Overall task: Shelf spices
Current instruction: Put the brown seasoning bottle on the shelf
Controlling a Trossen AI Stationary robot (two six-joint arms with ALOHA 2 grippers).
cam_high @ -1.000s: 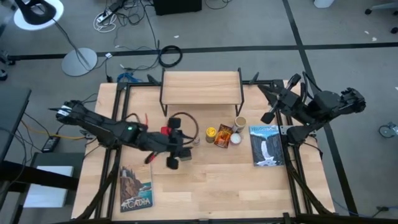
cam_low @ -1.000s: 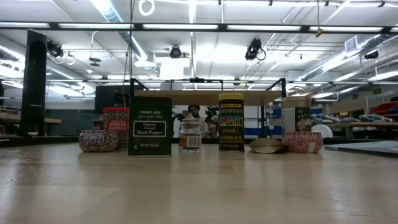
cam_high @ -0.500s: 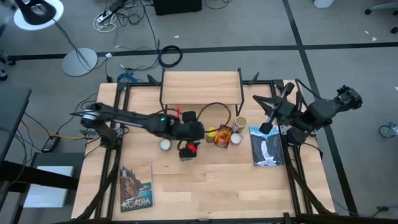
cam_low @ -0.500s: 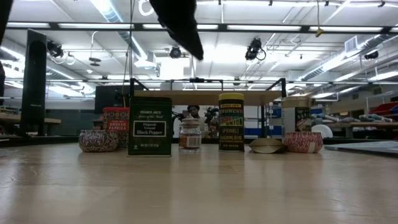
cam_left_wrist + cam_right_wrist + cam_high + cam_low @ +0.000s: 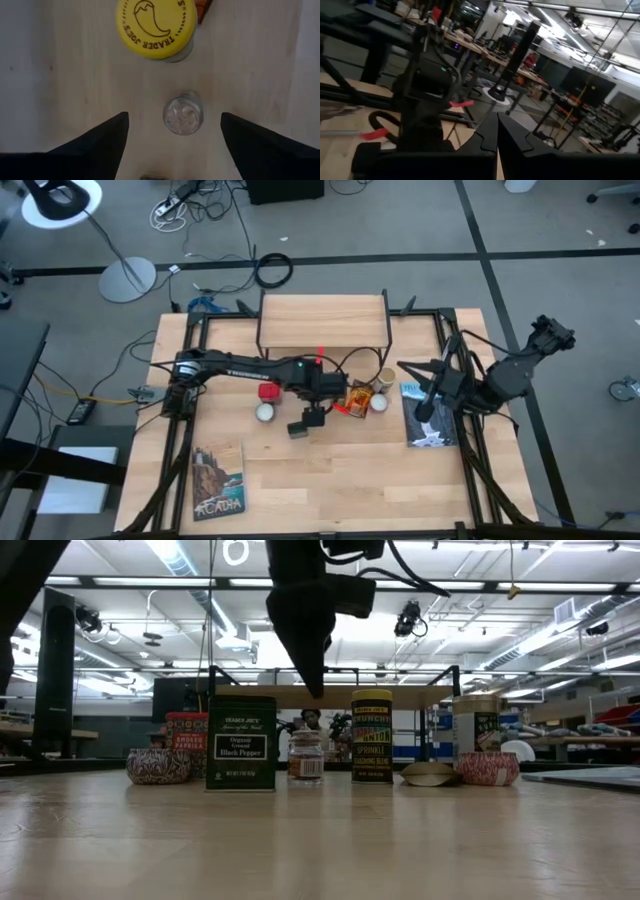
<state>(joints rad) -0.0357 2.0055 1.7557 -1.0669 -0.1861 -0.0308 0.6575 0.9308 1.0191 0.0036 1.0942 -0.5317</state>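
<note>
Left wrist view: the released left pincer (image 5: 172,131) hangs over the small glass jar (image 5: 183,112) on the worktop (image 5: 75,75).
Just beyond its fingers stands the yellow-lidded jar (image 5: 155,26) marked "TRADER JOE'S"; the green tin (image 5: 241,742) alongside reads "Black Pepper". The shelf (image 5: 323,320) lies farther back. The right pincer (image 5: 418,400) is clenched, well apart.

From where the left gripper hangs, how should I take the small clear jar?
Drop straight down and close the open left gripper across the small jar's round sides. It stands upright, centred between the fingers; keep off the yellow-lidded jar close beside it.
</note>
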